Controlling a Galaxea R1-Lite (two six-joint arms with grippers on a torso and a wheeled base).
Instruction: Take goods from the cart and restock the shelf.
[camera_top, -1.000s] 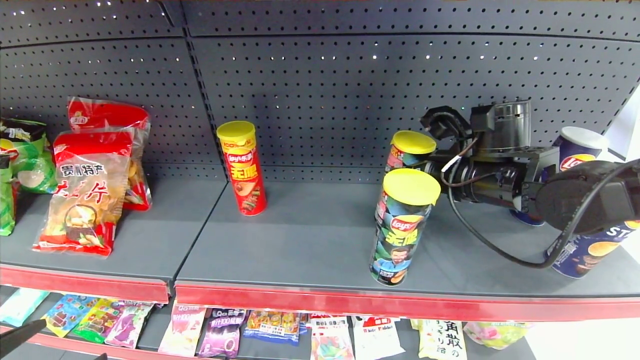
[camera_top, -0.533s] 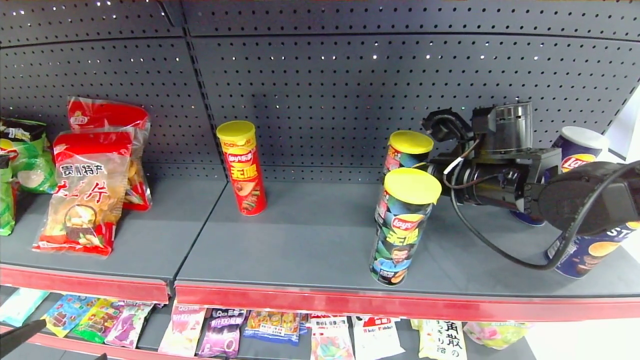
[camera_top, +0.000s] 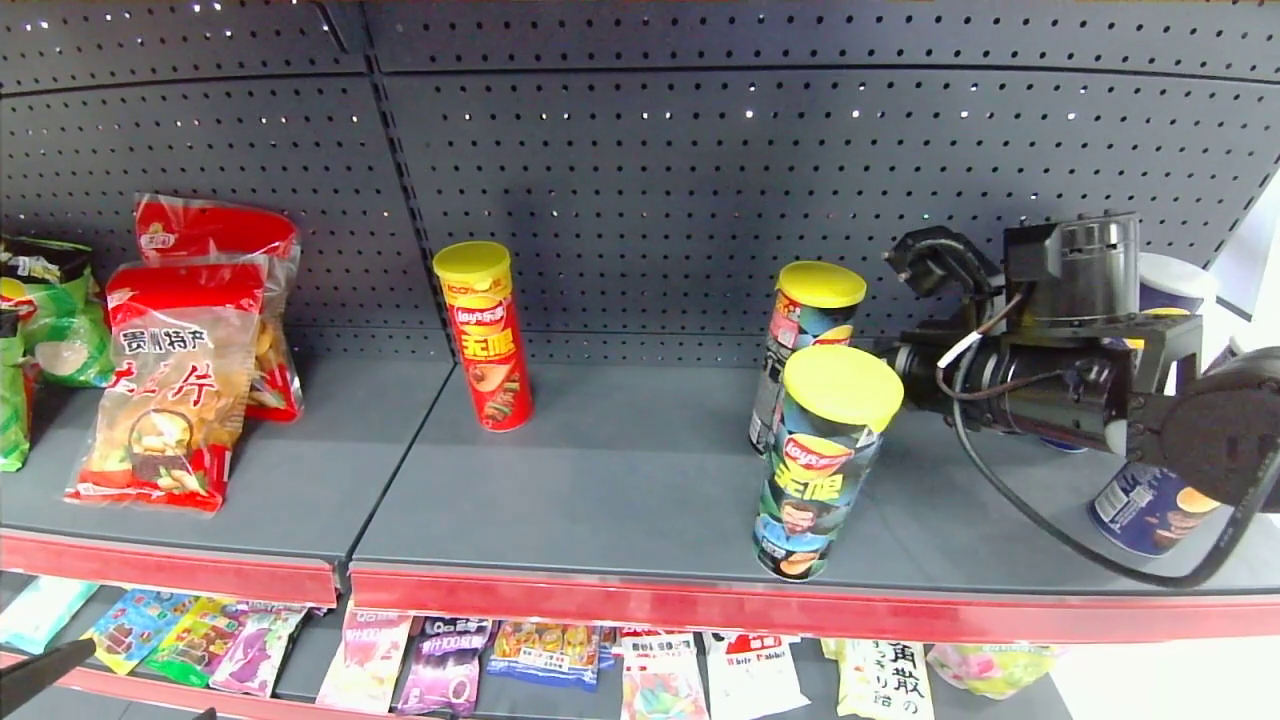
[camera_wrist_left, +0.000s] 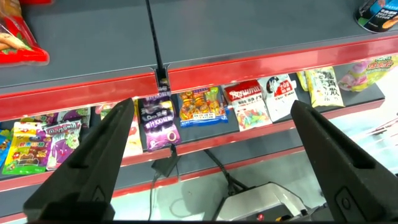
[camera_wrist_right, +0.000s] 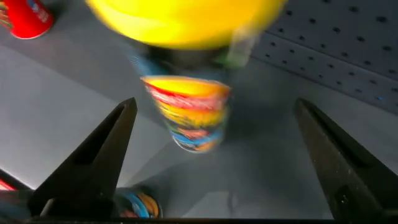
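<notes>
The right gripper (camera_wrist_right: 216, 106) is level with the upper half of the front chip can (camera_top: 822, 460), its jaws spread wide and clamping nothing. That can stands on the grey shelf (camera_top: 620, 470) near the red front edge, just ahead of a matching rear can (camera_top: 810, 310), which suggests a product row is being faced up. Contact between the fingers and the front can cannot be confirmed, and the can seems to lean slightly, so its placement is judged not yet secure. The left gripper (camera_wrist_left: 211, 109) hangs below the shelf edge with its jaws also wide and empty, evidently idle.
</notes>
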